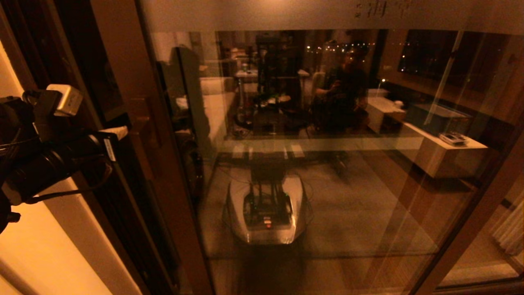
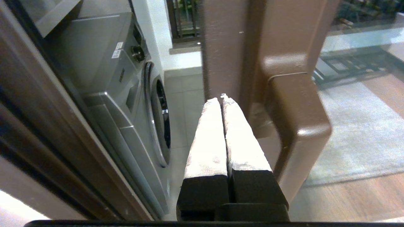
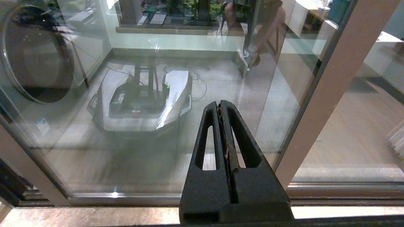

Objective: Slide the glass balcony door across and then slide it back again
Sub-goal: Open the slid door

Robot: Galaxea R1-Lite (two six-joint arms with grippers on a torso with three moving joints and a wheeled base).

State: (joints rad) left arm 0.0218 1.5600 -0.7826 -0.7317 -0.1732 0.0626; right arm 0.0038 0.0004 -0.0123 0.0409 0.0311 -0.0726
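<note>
Head view: the glass balcony door (image 1: 327, 164) fills most of the frame, a clear pane with a frosted band and small characters along its top edge, its brown wooden stile (image 1: 135, 102) running down the left side. The glass mirrors the robot's own base (image 1: 266, 205) and a dim room with a white counter (image 1: 442, 143) at the pane's right edge. The left arm (image 1: 45, 143) sits at the frame's left edge, level with the stile; its fingertips are hard to make out here, possibly hidden behind the wrist camera. Left wrist view: the left gripper (image 2: 222, 97) has its pale padded fingers (image 2: 208, 138) pressed together, nothing between them, tips close against the door's edge face and just beside the boxy wooden bar handle (image 2: 296, 126); actual contact cannot be told. Beyond the door edge stands a grey washing machine (image 2: 126, 94) on a tiled floor (image 2: 186, 91), its round door shut, drum contents not visible. Right wrist view: the right gripper (image 3: 220, 104) has its black fingers (image 3: 205, 138) closed flat on each other, empty, held in front of the pane near its bottom rail (image 3: 126, 198), apart from the glass. The door's far stile (image 3: 318, 104) slants just beside it.
</note>
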